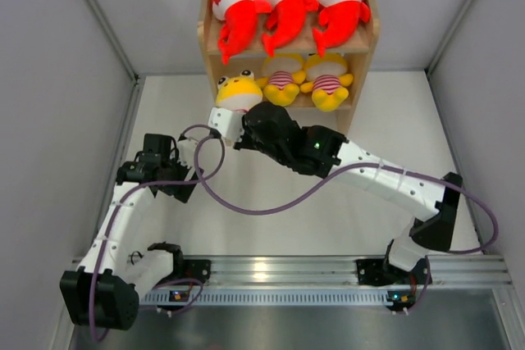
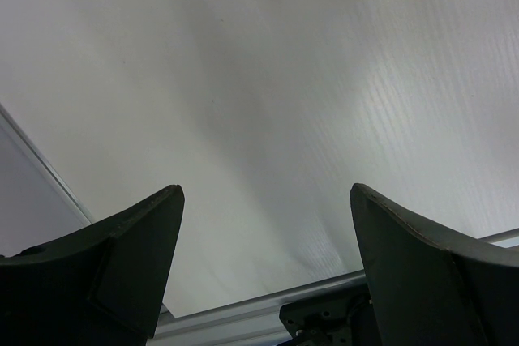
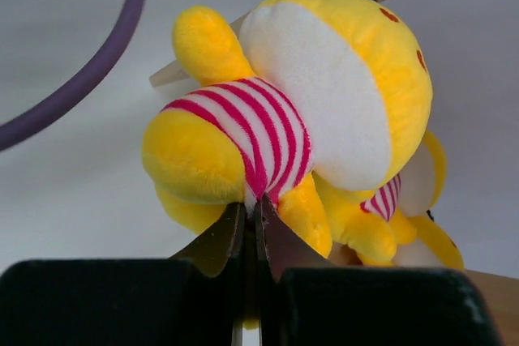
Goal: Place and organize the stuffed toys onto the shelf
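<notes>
Stuffed toys [image 1: 284,6] crowd the shelf [image 1: 374,43], which stands at 12 o'clock on the worktop [image 1: 344,227]. On the upper tier, three red sharks [image 1: 342,2] sit in a row with their white toothy mouths up and their tails hanging over the front edge. On the lower tier, two yellow striped creatures [image 1: 328,79] sit side by side toward the middle and right.

A third yellow creature [image 1: 239,92] is at the shelf's 7 o'clock corner, in front of the left side panel and just beside its nearest twin. From above I cannot tell whether it rests on the lower board or hangs just in front of it.

The right claw [image 1: 244,120] reaches in from 5 o'clock and grips this toy from below. In the right wrist view the right claw [image 3: 251,215] is nearly closed, its two dark fingertips pinched on the red-and-white striped fabric at the side of the third yellow creature [image 3: 324,103], between a stubby yellow arm and leg. Another striped toy and a wooden shelf edge show behind it.

The left claw [image 1: 156,157] sits near 9 o'clock on the worktop, well apart from the shelf. In the left wrist view the left claw [image 2: 266,192] is spread wide, with only a pale surface between its fingers.

A purple cable [image 1: 246,206] loops across the worktop between the arms.
</notes>
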`<state>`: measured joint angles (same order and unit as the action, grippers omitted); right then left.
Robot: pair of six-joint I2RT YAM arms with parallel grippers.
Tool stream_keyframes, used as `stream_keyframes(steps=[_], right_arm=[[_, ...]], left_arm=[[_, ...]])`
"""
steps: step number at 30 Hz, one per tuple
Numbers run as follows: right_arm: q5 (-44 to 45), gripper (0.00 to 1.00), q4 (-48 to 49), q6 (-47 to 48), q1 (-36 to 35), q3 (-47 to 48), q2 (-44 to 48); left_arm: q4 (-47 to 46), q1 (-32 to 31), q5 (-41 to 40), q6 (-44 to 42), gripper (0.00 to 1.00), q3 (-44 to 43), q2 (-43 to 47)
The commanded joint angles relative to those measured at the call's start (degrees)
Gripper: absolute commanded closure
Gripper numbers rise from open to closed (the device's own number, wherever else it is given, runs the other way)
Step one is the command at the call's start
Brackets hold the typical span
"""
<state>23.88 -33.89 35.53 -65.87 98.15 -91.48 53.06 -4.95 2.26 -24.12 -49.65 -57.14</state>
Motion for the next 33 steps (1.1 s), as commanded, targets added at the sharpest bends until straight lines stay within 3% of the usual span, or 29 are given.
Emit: stream_keyframes(steps=[1, 8, 13, 21, 31, 33], right_arm=[[-1.1, 1.00, 2.1, -0.4, 4.6, 10.0, -5.4], [-5.1, 1.00, 4.6, -0.5, 9.2, 15.6, -11.7], [-6.6, 1.00, 11.5, 2.3, 11.0, 15.2, -14.3], [-5.8, 1.00, 12.6, 1.9, 12.1, 21.4, -20.8], [-7.2, 1.00, 13.8, 0.2, 15.2, 20.2, -23.7], [-7.4, 0.95, 14.5, 0.2, 15.2, 19.4, -22.5]], left_arm=[[-1.3, 0.2, -0.2, 0.3, 0.11, -1.0, 1.0], [-1.4, 0.2, 0.3, 0.2, 0.11, -1.1, 0.7], [-1.4, 0.3, 0.5, 0.1, 0.11, -0.8, 0.8], [-1.4, 0.2, 0.5, 0.0, 0.11, -0.6, 0.7], [-1.4, 0.2, 0.8, -0.1, 0.11, -0.6, 0.4], [-1.4, 0.2, 0.9, -0.1, 0.11, -0.7, 0.4]])
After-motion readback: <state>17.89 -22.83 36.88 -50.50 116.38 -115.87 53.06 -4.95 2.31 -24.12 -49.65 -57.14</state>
